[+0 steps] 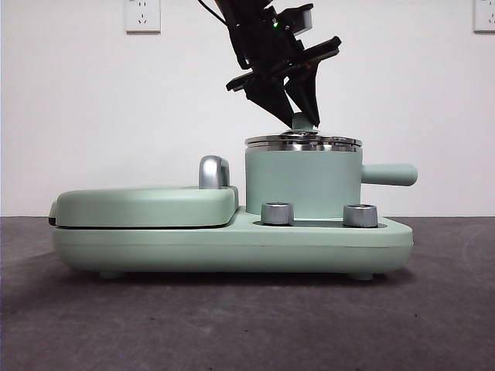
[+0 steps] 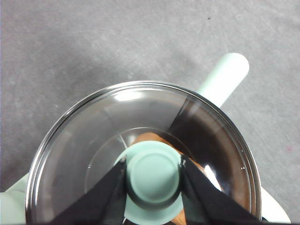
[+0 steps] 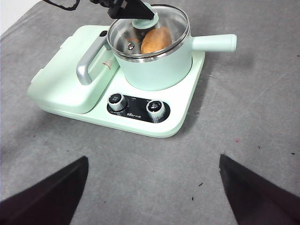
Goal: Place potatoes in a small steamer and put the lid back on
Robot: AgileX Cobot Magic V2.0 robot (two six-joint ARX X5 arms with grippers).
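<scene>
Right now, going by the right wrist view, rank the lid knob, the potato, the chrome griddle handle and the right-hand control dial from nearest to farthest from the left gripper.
1. Lid knob: clamped in the left gripper, atop the lid.
2. Potato: under the glass, inside the steamer.
3. Chrome griddle handle: beside the pot.
4. Right-hand control dial: on the base's front panel.

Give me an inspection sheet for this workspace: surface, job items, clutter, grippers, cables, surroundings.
Surface: dark grey table, a few small specks.
Job items: oval orange-brown potato inside the round mint-green steamer pot; round glass lid with steel rim sits on the pot's rim.
Clutter: mint-green cooker base with two chrome dials and a flat griddle cover; nothing loose seen.
Grippers: left gripper shut on the lid's mint-green knob; right gripper open, apart from the cooker, holding nothing.
Cables: black cable by the left arm.
Surroundings: white wall with sockets.
</scene>
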